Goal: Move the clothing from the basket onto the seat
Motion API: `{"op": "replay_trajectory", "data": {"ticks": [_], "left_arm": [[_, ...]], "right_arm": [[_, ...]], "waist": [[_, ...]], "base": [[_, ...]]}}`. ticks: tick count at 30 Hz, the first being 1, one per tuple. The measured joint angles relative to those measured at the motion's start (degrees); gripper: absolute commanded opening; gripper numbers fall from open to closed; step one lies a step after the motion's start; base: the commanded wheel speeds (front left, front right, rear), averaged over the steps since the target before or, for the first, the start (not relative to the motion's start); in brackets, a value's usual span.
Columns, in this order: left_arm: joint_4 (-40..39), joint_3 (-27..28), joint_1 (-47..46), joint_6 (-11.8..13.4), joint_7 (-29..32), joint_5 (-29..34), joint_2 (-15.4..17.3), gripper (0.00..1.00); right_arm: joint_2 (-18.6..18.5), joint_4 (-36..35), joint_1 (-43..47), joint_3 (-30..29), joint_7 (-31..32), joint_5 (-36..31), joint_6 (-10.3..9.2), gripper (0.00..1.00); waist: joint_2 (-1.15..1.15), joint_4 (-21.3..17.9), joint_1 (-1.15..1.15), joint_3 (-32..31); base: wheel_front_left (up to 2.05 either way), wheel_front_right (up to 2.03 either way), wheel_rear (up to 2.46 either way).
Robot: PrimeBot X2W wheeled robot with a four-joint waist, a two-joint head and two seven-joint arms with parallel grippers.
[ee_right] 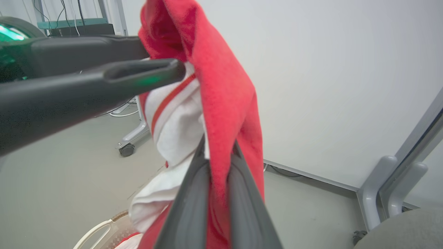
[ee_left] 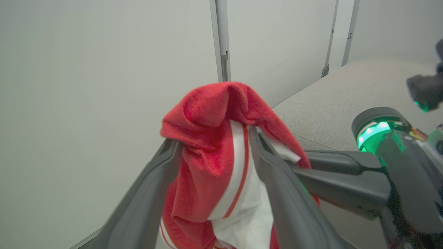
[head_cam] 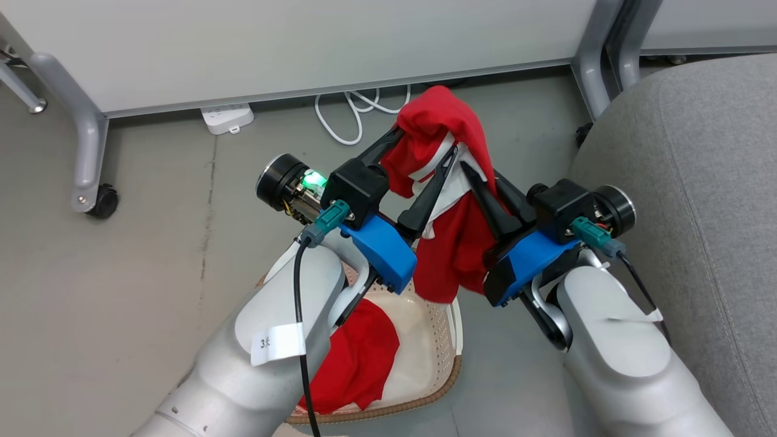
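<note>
The red garment with white stripes and white lining (head_cam: pixel 452 249) hangs in the air above the basket (head_cam: pixel 438 381), held up between both arms. My right gripper (head_cam: pixel 479 173) is shut on a fold of it; in the right wrist view its two fingers pinch the red fabric (ee_right: pixel 221 148). My left gripper (head_cam: pixel 428 142) stands open, fingers spread, with the garment's top bunched between them and draped over the tips (ee_left: pixel 211 141). The other red garment (head_cam: pixel 358 358) lies in the cream basket, partly under my left forearm. The grey seat (head_cam: pixel 698 152) lies to the right.
A white partition on grey legs runs along the back, with a castor (head_cam: pixel 103 201) at the left and two more legs (head_cam: pixel 598 67) by the seat's corner. A white power strip (head_cam: pixel 227 117) and a looped cable (head_cam: pixel 352 118) lie on the grey floor below it.
</note>
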Motion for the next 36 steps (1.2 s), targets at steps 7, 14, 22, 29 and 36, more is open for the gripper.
{"op": "replay_trajectory", "data": {"ticks": [7,14,22,29,36], "left_arm": [[-0.9,0.0,0.7,0.0,0.0,1.5,0.0,1.00],[-2.6,-1.0,1.8,-0.1,0.0,3.4,0.3,1.00],[-5.3,-2.0,3.5,-0.2,0.0,4.4,0.8,1.00],[-7.2,-3.6,4.6,-0.3,0.0,5.3,1.4,1.00],[-8.2,-5.2,5.1,-0.3,0.0,5.4,2.1,1.00]], "right_arm": [[0.0,-3.2,0.3,-3.3,0.0,-0.6,0.00,0.00],[-0.5,-7.2,2.2,-8.8,0.0,-0.8,0.00,0.00],[-1.0,-12.0,6.3,-16.7,0.0,-1.0,-0.01,0.00],[-0.9,-15.5,9.8,-22.2,0.0,-1.1,-0.01,0.00],[-0.6,-18.1,13.1,-26.1,0.0,-0.8,-0.01,0.00]], "waist": [[0.00,-2.0,0.00,1.4],[0.00,-5.5,0.00,2.7],[0.00,-9.9,0.00,4.0],[0.00,-14.0,0.00,5.1],[0.00,-18.1,0.00,6.2]], "base": [[0.00,0.00,0.00],[0.00,0.00,0.00],[0.00,0.00,0.00],[0.00,0.00,0.00],[0.00,0.00,0.00]]}}
